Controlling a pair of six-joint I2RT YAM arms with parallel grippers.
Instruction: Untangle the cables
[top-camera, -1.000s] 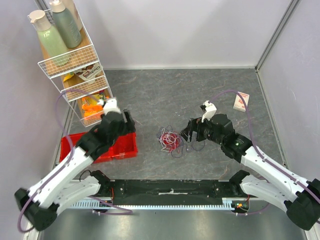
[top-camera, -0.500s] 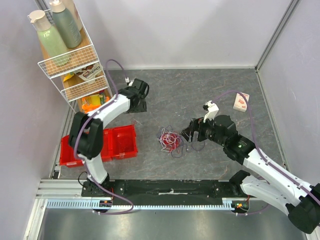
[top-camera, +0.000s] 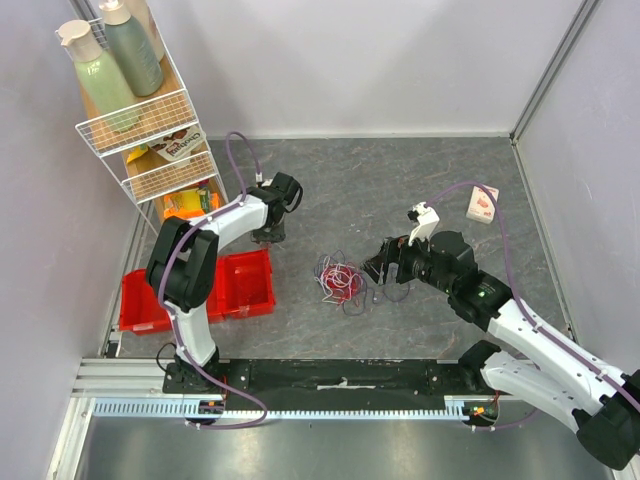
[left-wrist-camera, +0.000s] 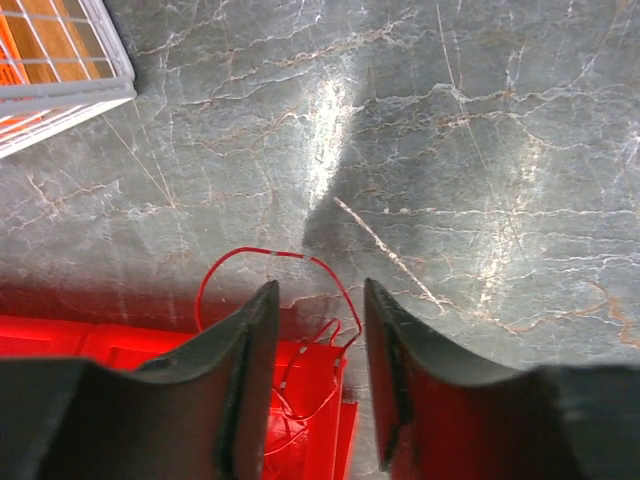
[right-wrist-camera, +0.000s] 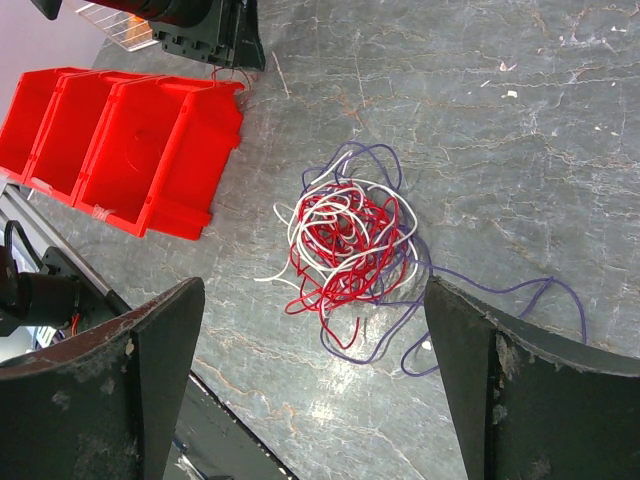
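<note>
From above, the table (top-camera: 400, 180) is a dark grey, marble-veined slab closed in by pale walls. A white wire rack (top-camera: 150, 130) with two green bottles (top-camera: 100, 80) stands in the far left corner, and a small pink-and-white box (top-camera: 483, 203) lies far right. A red bin (top-camera: 235, 285) sits near left. The cables (top-camera: 342, 280), a knot of red, white and purple, lie mid-table, well apart from it. The left gripper (top-camera: 268, 235) points down just beyond the bin's far right corner. The right gripper (top-camera: 378, 270) hangs just right of the knot.

In the left wrist view, the fingers stand parted with a clear gap. A lone red wire (left-wrist-camera: 262, 252) loops over the bin's rim ahead of them and runs down between them, though I cannot tell whether it touches either pad.

In the right wrist view, the fingers are spread wide with nothing between them, and the knot lies on the slab below.

Against a second ago, the left arm no longer juts out at the near left. It now stands folded, with its gripper lowered at the bin's edge and its fingers narrower. The right arm and the knot have hardly shifted.
</note>
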